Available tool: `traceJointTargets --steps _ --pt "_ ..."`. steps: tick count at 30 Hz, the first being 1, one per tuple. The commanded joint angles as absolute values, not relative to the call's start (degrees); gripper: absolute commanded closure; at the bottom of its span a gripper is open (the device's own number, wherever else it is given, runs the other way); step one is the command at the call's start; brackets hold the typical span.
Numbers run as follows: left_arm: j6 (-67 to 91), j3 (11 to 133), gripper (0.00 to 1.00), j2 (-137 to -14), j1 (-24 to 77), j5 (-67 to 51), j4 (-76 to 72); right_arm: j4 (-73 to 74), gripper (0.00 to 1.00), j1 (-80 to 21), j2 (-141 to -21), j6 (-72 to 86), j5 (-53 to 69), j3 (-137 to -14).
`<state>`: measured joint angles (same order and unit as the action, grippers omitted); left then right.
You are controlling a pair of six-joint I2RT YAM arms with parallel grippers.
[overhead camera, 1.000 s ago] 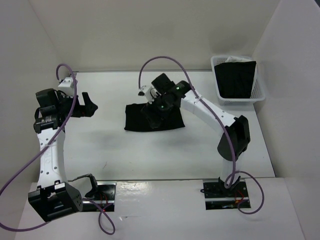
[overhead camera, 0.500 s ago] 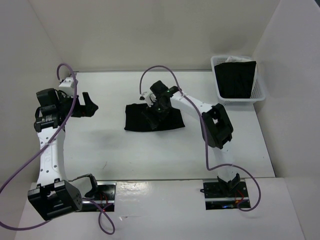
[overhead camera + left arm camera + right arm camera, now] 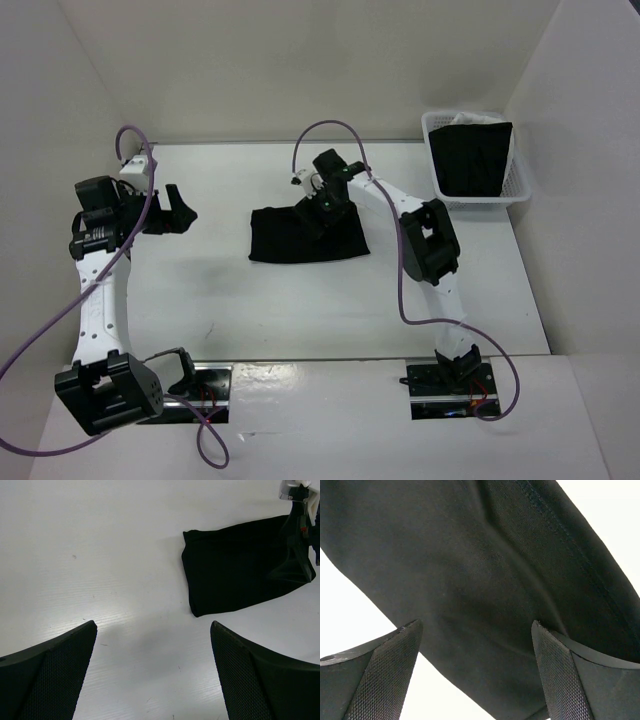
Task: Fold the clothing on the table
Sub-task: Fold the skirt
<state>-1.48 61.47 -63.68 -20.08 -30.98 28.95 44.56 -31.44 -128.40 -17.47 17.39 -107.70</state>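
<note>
The clothing is a plain black garment lying as a flat rectangle in the middle of the white table. My right gripper hangs open just above its far right part. In the right wrist view the black fabric fills the frame behind the spread fingers, with nothing between them, the right gripper being empty. My left gripper stands open over bare table to the left, well apart from the garment. In the left wrist view the clothing lies ahead of the open left gripper.
A white mesh basket holding black cloth stands at the table's far right corner. White wall panels close in the left, back and right sides. Purple cables loop off both arms.
The right arm has drawn its elbow in and its wrist has shifted slightly toward the far right over the garment. Its jaws stay open. The left arm has not moved.
</note>
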Motion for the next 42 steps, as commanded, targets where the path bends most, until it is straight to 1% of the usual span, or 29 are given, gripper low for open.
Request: traceJointTargets --steps 1,11,17,21,23,24,26,28,30,34,38,39,42 --pt "-2.4 60.6 0.0 -63.9 -20.3 -32.2 28.1 43.2 0.07 -30.5 -129.9 -18.1 17.4 -111.0" --pt "-2.4 60.6 0.0 -63.9 -20.3 -32.2 28.1 41.0 0.07 -26.4 -131.5 -16.4 16.3 -113.4" --pt "-2.9 60.6 0.0 -63.9 -20.3 -32.2 28.1 38.2 0.07 -21.8 -130.9 -10.8 10.4 -115.5" --pt "-2.9 60.6 0.0 -64.5 -20.3 -33.6 28.6 39.5 0.07 -18.4 -128.8 -8.6 9.2 -115.6" --pt "-4.1 61.2 0.0 -66.8 -20.3 -34.5 29.4 40.2 0.07 -17.7 -126.1 -7.8 9.8 -112.0" --pt "-4.1 61.2 0.0 -67.8 -20.3 -35.2 30.1 39.4 0.07 -17.7 -122.5 -7.3 9.8 -108.1" --pt "-4.7 62.7 0.0 -71.5 -20.3 -35.2 31.5 38.8 0.07 -17.7 -118.8 -6.7 11.1 -104.4" --pt "-5.5 63.2 0.0 -76.5 -17.7 -34.1 32.9 38.8 0.09 -17.7 -114.4 -5.9 11.2 -100.3" --pt "-6.1 63.2 0.06 -80.8 -13.1 -32.4 33.6 40.2 0.1 -17.7 -111.2 -5.3 12.5 -97.2" --pt "-5.0 64.5 0.17 -83.5 -9.6 -29.7 33.5 41.0 0.11 -18.3 -106.7 -5.3 14.2 -91.9" --pt "-2.6 66.5 0.18 -89.7 -5.8 -28.5 31.5 40.3 0.11 -18.3 -103.9 -6.0 14.2 -87.0" --pt "-2.6 67.8 0.2 -90.9 -5.2 -28.5 30.6 40.3 0.11 -18.3 -103.1 -6.6 15.7 -86.5" --pt "-1.1 70.2 0.2 -95.1 -4.7 -27.9 27.5 40.3 0.13 -18.8 -101.8 -7.1 17.3 -84.6"
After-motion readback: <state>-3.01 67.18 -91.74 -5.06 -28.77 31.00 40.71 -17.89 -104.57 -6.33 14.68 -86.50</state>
